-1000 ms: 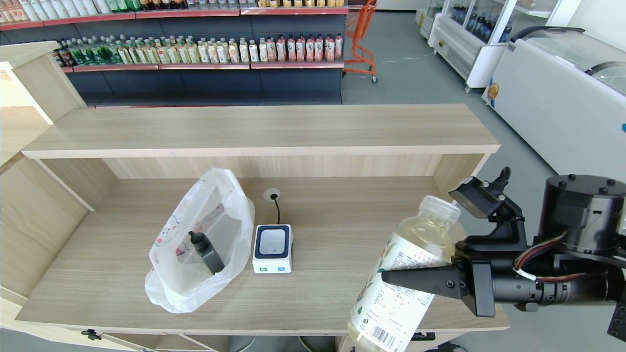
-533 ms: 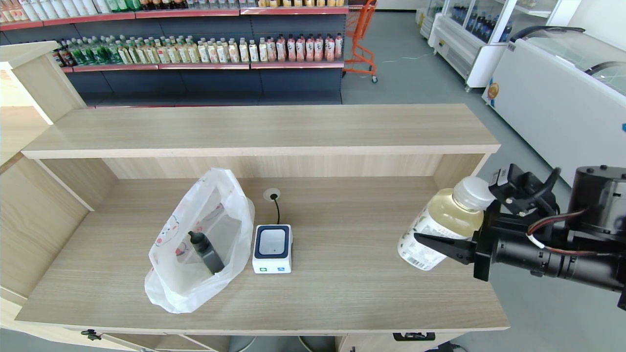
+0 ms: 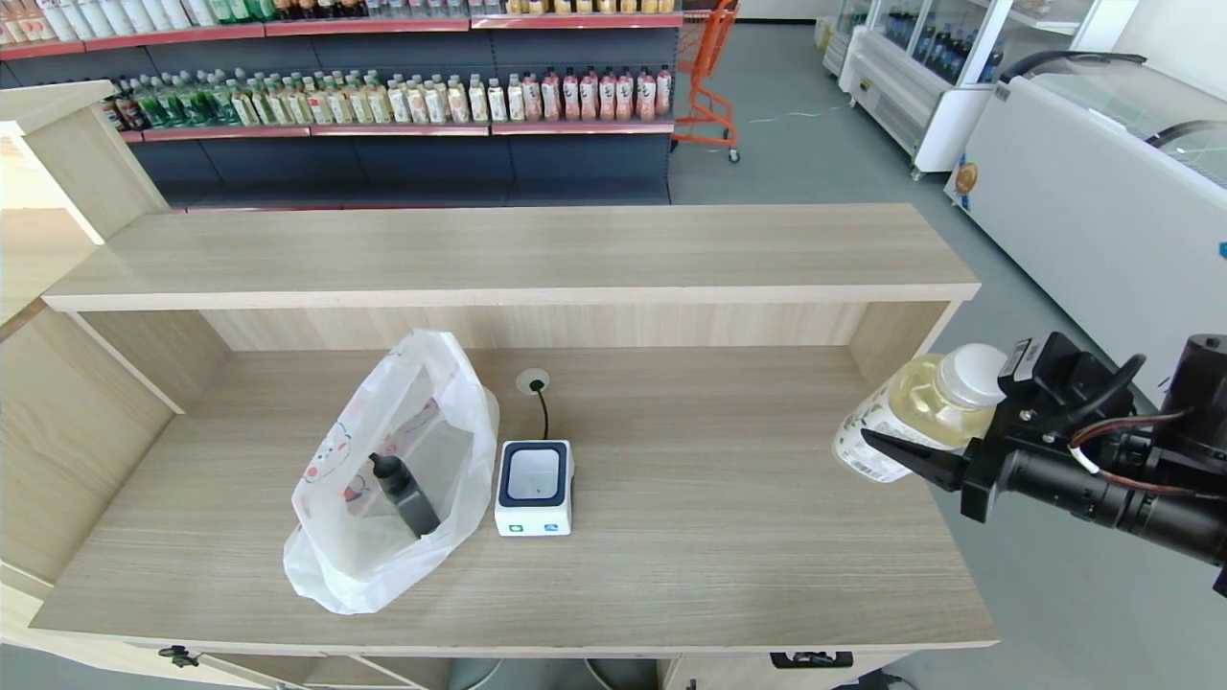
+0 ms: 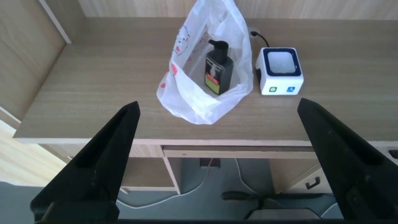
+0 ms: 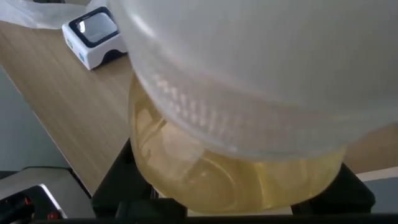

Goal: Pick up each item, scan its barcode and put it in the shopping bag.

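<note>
My right gripper [image 3: 920,450] is shut on a clear bottle of pale yellow drink [image 3: 911,412] with a white cap and a printed label. It holds the bottle tilted in the air above the counter's right end. The bottle [image 5: 236,143] looms close in the right wrist view. A white scanner [image 3: 535,487] sits mid-counter, its cable running to a hole behind it. Left of it stands a white plastic shopping bag [image 3: 383,479], its mouth open, with a black pump bottle [image 3: 405,494] inside. My left gripper [image 4: 217,162] is open, held back from the counter's front edge, facing the bag [image 4: 205,74] and the scanner [image 4: 281,62].
The wooden counter [image 3: 671,517] has a raised shelf [image 3: 508,254] along its far side and side walls at both ends. Store shelves of bottles [image 3: 383,96] and white freezers [image 3: 1083,172] stand beyond, with an orange cart [image 3: 709,77] in the aisle.
The right arm has carried the bottle away from the camera, slightly down and to the right, from above the counter's front edge to above its right end. The bag and scanner have not moved.
</note>
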